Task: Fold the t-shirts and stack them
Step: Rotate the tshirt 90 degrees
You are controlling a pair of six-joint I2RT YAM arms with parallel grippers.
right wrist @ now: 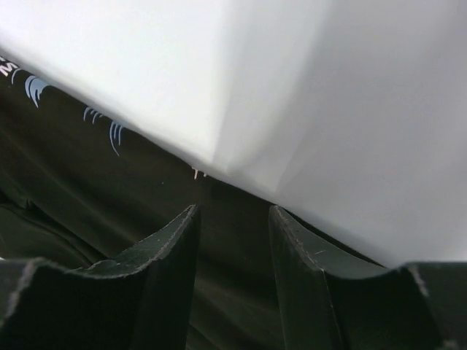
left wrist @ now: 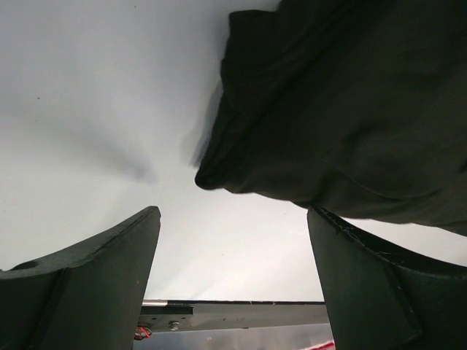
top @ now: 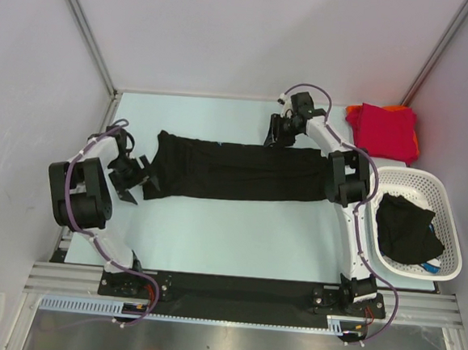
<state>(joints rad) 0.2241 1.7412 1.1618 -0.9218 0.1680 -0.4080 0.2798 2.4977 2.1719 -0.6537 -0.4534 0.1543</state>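
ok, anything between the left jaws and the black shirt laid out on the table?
Nothing visible. The left jaws stand open at the left end of the black t-shirt; in the wrist view its corner lies just ahead of them, only bare table between.

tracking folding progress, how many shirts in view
4: black shirt flat mid-table, red shirt with an orange shirt peeking out, far right, crumpled black shirt in the basket; more may be hidden.

A white lattice basket (top: 453,241) sits at the pale table's (top: 229,235) right edge.
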